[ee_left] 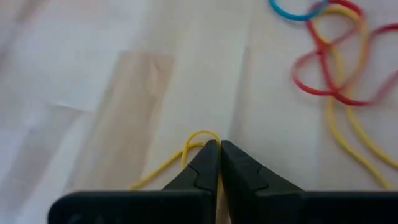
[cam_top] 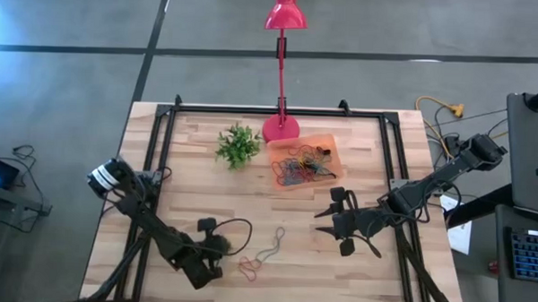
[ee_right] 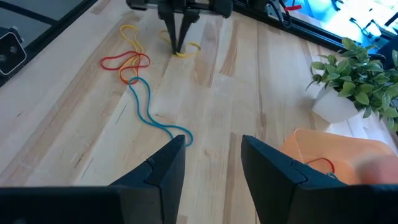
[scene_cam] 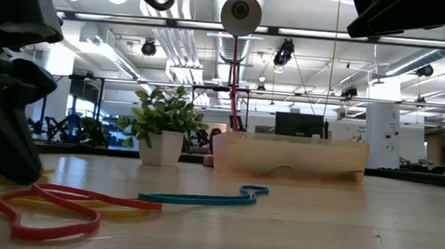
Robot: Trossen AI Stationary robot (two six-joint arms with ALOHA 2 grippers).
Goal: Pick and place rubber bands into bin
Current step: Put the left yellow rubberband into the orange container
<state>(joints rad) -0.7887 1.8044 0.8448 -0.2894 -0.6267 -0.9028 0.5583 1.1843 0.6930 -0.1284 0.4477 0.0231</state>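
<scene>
Near the front edge of the table (cam_top: 359,141), the left gripper (ee_left: 219,147) is down at the wood with its fingers pressed together on a yellow rubber band (ee_left: 198,138).

Just beside that gripper lie a red band (ee_right: 123,60), a second yellow band (ee_right: 129,32) tangled with it, and a long blue band (ee_right: 149,111) trailing toward the table's middle; all lie flat on the boards, outside the bin (cam_top: 329,140). The orange bin stands near the back of the table, between the small green plant (cam_top: 237,145) and the right side, touching the pink lamp base (cam_top: 281,127), and holds a heap of mixed-colour bands (cam_top: 303,166). The right gripper (ee_right: 212,149) hangs above the table in front of the bin, fingers apart, holding nothing.
</scene>
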